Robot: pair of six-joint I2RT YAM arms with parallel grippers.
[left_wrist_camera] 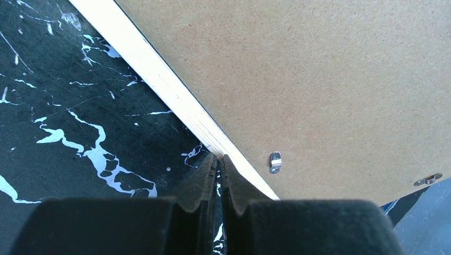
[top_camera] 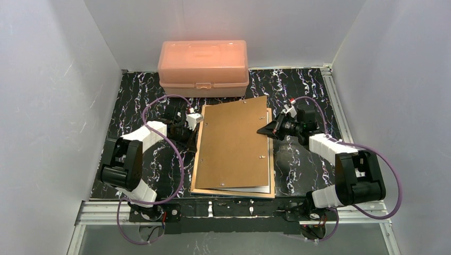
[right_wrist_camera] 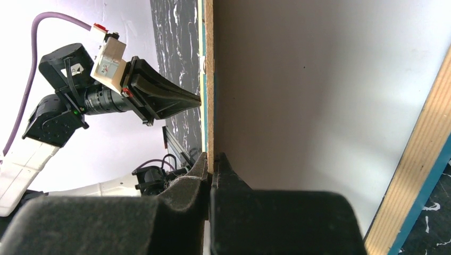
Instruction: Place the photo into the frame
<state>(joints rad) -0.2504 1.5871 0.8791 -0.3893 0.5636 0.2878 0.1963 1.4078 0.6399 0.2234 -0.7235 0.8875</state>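
Nearest the arm bases, the thin rectangular picture frame with tan wooden back edges (top_camera: 234,194) lies face down on the black, white-veined table (top_camera: 138,95). Its near edge is close to the table's near rail. You have open strips of table on either side, where each arm reaches in. The frame's long axis runs away from you.

Your left gripper (left_wrist_camera: 218,159) is fully closed with nothing between its fingers, and its tips are against the frame's pale left edge. Your right gripper (right_wrist_camera: 213,159) is clamped on the right edge of the brown fibreboard backing board (top_camera: 234,143), which is tilted with its right edge lifted off the frame. A pale sheet (right_wrist_camera: 319,106) shows beneath it; you cannot tell whether that is the photo.

Beyond, the salmon-pink plastic box (top_camera: 203,66) crowds the far edge, just short of the backing board.
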